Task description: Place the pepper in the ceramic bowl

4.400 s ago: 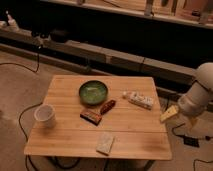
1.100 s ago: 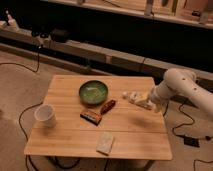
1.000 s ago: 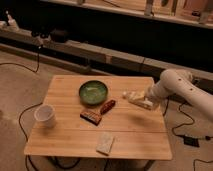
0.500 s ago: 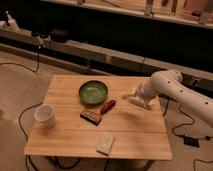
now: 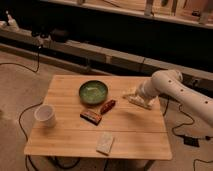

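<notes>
The green ceramic bowl sits on the wooden table, left of centre. The small dark red pepper lies just to the bowl's lower right, touching nothing else. My gripper is at the end of the white arm that reaches in from the right. It hangs low over the table, to the right of the bowl and up-right of the pepper, apart from both.
A white cup stands at the table's left edge. A brown-orange packet lies below the pepper. A pale packet lies near the front edge. A whitish object lies under the arm. Cables run on the floor.
The arm has swung in from the right edge of the table toward its middle, and the gripper now hangs closer to the bowl and pepper. The objects have not moved.
</notes>
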You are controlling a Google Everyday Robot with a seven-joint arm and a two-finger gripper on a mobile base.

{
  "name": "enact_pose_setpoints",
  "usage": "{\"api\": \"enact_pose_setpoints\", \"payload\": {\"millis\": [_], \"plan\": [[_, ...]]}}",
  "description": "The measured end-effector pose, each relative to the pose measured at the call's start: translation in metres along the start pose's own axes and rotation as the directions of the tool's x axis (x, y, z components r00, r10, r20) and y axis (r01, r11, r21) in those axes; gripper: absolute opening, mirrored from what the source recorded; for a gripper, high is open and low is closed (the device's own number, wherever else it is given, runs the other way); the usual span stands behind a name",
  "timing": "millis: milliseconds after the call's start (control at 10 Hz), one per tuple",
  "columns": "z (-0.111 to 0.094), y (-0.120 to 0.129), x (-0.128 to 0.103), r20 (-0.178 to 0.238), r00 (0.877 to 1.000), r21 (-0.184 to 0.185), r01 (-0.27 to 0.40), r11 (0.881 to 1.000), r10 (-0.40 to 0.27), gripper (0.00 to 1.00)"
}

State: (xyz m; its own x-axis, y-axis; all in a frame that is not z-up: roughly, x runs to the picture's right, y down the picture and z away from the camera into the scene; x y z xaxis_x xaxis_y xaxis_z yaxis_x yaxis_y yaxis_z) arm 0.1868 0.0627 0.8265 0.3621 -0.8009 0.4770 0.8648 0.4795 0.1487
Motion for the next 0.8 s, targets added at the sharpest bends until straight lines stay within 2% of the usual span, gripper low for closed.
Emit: {"api": "enact_pose_setpoints", "payload": {"millis": [200,400,800], "plan": [[0.017,-0.008,0.004,0.047,0.999,0.022,-0.018,1.0,0.017,0.74],[0.024,-0.015,0.007,0.075,0.997,0.039,-0.027,0.999,0.024,0.74],[0.044,-0.052,0.004,0.125,0.992,0.078,0.006,0.997,-0.016,0.74]]}}
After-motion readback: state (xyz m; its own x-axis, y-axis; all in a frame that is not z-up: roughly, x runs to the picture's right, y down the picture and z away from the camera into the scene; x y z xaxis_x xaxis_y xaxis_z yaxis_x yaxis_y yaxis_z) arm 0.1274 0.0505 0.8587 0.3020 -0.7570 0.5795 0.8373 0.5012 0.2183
